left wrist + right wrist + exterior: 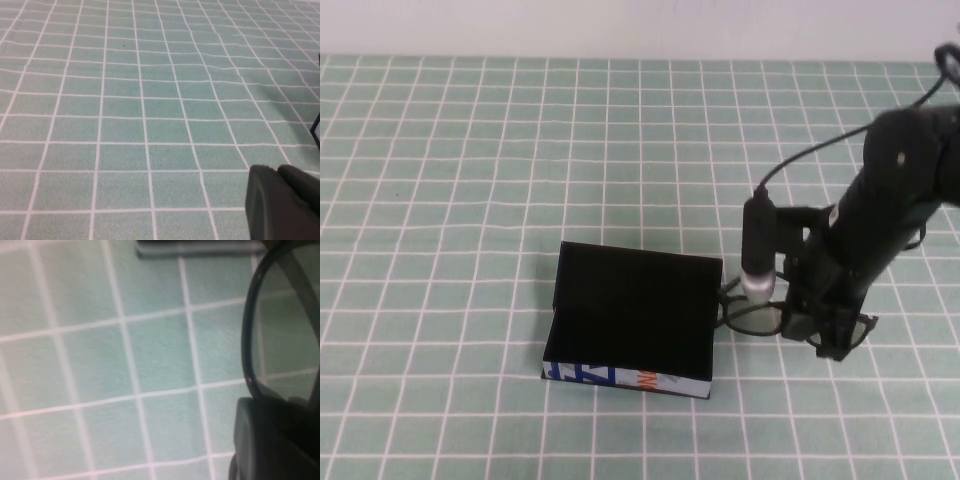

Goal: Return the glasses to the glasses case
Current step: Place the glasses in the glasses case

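Glasses (760, 318): black-framed, apparently clear-lensed.

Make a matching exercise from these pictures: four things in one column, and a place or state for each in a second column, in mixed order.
Things:
1. glasses case
2. glasses
3. right gripper
4. left gripper

Places or states:
a. seen only in its own wrist view, over bare mat
b. lid open, dark inside
c. closed on the glasses
d. held above the mat, right of the case

Pairs: 1-b, 2-d, 3-c, 4-a
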Robot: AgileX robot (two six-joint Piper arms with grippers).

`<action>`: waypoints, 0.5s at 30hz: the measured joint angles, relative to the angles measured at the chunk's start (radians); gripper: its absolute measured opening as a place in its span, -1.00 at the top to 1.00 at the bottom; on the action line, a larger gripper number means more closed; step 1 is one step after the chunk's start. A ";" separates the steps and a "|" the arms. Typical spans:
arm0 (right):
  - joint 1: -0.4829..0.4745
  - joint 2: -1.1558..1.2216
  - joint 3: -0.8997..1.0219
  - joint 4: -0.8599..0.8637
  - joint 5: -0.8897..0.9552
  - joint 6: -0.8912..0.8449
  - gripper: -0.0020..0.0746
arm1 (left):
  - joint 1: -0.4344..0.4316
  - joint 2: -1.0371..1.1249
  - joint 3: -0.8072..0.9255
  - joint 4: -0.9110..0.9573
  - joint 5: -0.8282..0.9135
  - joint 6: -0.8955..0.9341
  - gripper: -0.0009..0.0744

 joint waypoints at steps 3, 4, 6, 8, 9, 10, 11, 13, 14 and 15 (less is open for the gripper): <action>0.000 0.000 -0.065 0.030 0.109 -0.002 0.74 | 0.000 0.000 0.000 0.000 0.000 0.000 0.98; 0.000 0.000 -0.086 0.035 0.143 -0.002 0.74 | 0.000 0.000 0.000 0.000 0.000 0.000 0.98; 0.000 0.000 -0.119 0.047 0.177 -0.002 0.75 | 0.000 0.000 0.000 0.000 0.000 0.000 0.98; 0.000 0.000 -0.144 0.062 0.188 0.006 0.75 | 0.000 0.000 0.000 0.000 0.000 0.000 0.98; 0.000 0.000 -0.150 0.072 0.191 0.010 0.75 | 0.000 0.000 0.000 0.000 0.000 0.000 0.98; 0.000 0.000 -0.155 0.079 0.192 0.012 0.75 | 0.000 0.000 0.000 0.000 0.000 0.000 0.98; 0.000 0.001 -0.157 0.084 0.195 0.014 0.75 | 0.000 0.000 0.000 0.000 0.000 0.000 0.98; 0.000 0.007 -0.159 0.086 0.199 0.014 0.75 | 0.000 0.000 0.000 0.000 0.000 0.000 0.98; 0.000 0.010 -0.159 0.086 0.199 0.016 0.75 | 0.000 0.000 0.000 0.000 0.000 0.000 0.98; 0.000 0.014 -0.159 0.084 0.199 0.016 0.75 | 0.000 0.000 0.000 0.000 0.000 0.000 0.98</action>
